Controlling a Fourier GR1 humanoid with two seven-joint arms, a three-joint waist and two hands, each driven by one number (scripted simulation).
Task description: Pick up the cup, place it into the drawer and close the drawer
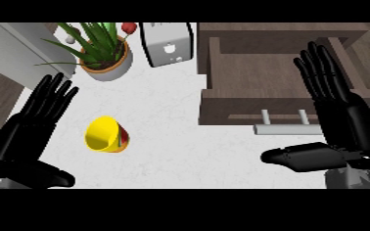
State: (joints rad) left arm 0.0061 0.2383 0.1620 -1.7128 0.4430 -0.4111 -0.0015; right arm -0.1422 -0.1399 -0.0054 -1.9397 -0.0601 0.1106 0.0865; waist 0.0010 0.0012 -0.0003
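You see a glossy yellow cup (106,135), a matt brown wood drawer (253,80) with metal handle (288,128), and a speckled white counter (170,103).

The white marbled surface (180,147) carries a yellow cup (106,135) standing upright; beyond it stand a potted green plant (101,54) and a silver toaster (168,44).

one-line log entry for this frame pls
stage: before pickup | cup: upright on counter, untouched | drawer: open | left hand: open | right hand: open, over drawer
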